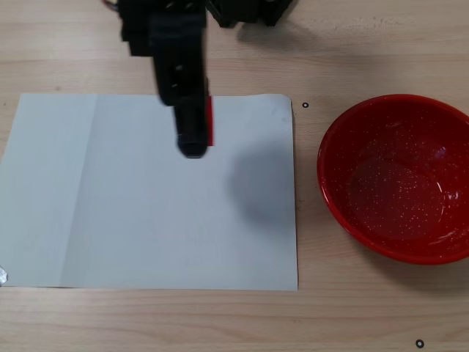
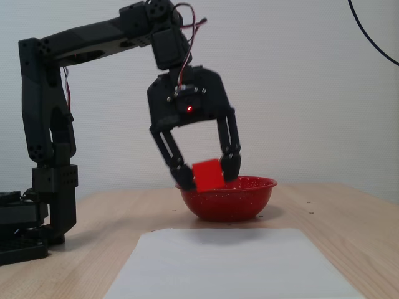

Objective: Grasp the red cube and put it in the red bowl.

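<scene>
My black gripper [image 2: 207,173] is shut on the small red cube [image 2: 207,174] and holds it in the air, above the table. In the top-down fixed view the gripper [image 1: 193,144] hangs over the far part of the white paper sheet [image 1: 146,220], and only a red sliver of the cube [image 1: 209,121] shows at its right side. The large glossy red bowl [image 1: 399,176] with white speckles stands on the wooden table to the right of the sheet, empty. In the side fixed view the bowl [image 2: 227,202] sits behind and below the cube.
The arm's black base [image 2: 37,218] stands at the left in the side fixed view. Small black marks [image 1: 305,105] dot the wooden table around the sheet. A dark cable [image 2: 374,37] hangs on the wall at the upper right.
</scene>
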You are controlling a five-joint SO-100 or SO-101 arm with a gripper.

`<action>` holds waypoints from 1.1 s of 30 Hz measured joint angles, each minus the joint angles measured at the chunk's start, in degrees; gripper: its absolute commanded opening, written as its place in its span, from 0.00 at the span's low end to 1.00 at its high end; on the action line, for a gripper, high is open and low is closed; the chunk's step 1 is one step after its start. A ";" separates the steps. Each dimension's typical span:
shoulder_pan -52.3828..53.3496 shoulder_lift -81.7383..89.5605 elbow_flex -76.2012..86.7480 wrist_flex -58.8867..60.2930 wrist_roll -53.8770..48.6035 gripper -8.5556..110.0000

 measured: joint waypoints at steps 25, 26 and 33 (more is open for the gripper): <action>31.46 -3.16 -6.06 -3.34 -3.34 0.07; 32.26 -3.96 -6.68 -3.96 -3.52 0.07; 36.83 -8.79 -10.28 -7.47 -3.78 0.07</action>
